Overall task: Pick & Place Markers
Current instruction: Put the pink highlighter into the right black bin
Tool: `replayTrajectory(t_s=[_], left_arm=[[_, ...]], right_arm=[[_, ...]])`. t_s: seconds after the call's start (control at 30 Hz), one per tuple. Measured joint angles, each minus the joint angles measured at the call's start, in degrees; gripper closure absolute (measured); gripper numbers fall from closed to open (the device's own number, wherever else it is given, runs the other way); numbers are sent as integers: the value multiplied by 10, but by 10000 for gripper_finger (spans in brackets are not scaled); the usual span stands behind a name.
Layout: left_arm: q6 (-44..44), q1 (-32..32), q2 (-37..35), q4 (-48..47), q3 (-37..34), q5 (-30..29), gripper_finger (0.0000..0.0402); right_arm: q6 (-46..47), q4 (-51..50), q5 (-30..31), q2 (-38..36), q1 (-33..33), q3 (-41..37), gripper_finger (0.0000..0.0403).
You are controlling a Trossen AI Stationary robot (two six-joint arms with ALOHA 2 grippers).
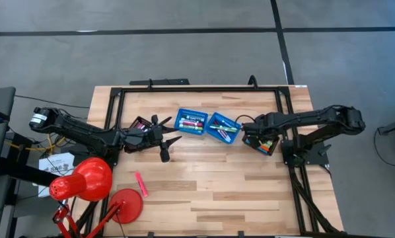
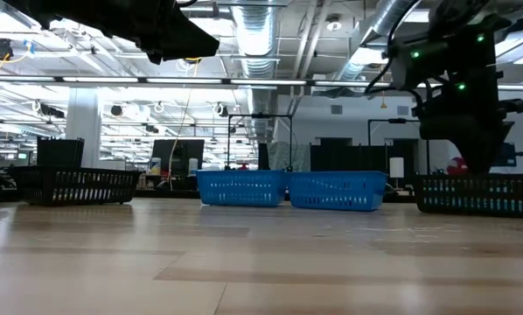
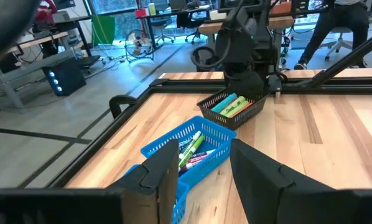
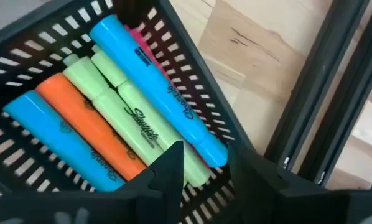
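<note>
Right gripper (image 1: pixel 262 141): just above the black tray (image 1: pixel 270 147) at the right end of the row; its fingers are spread a little, and nothing sits between them.
Markers under the right gripper (image 4: pixel 142 124): a tight bundle lying flat in the black tray, two blue, two green, one orange, with a pink one half hidden beneath; the green and blue ends lie right at the fingertips.
Left gripper (image 1: pixel 166 139): raised above the table just beside the other black tray (image 1: pixel 140 124), fingers partly open and empty.
Blue baskets: two stand side by side between the grippers; the left basket (image 1: pixel 191 121) is nearest the left gripper, the right basket (image 1: pixel 222 127) is tilted and just beside the right gripper. Both hold mixed markers (image 1: pixel 193 123).
Ahead of the left gripper: the nearer blue basket (image 3: pixel 192 146) with green and pink markers, then the far black tray (image 3: pixel 231 109) with green and blue ones, the right arm standing over it.
Loose marker (image 1: pixel 141 184): a pink one lies alone on the table (image 1: pixel 217 185), behind and to the side of the left gripper, well apart from it.
Red lamp (image 1: pixel 85 180): at the table's corner, near the loose marker.
</note>
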Motion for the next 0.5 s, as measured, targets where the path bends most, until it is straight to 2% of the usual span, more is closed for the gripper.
replayTrajectory(t_s=[0.3,0.5], left_arm=[[0,0,0,0,0,0,261],[0,0,0,0,0,0,261]], right_arm=[[-100,69,-1,0,-14,2,284],[-165,123,1,0,-5,45,287]])
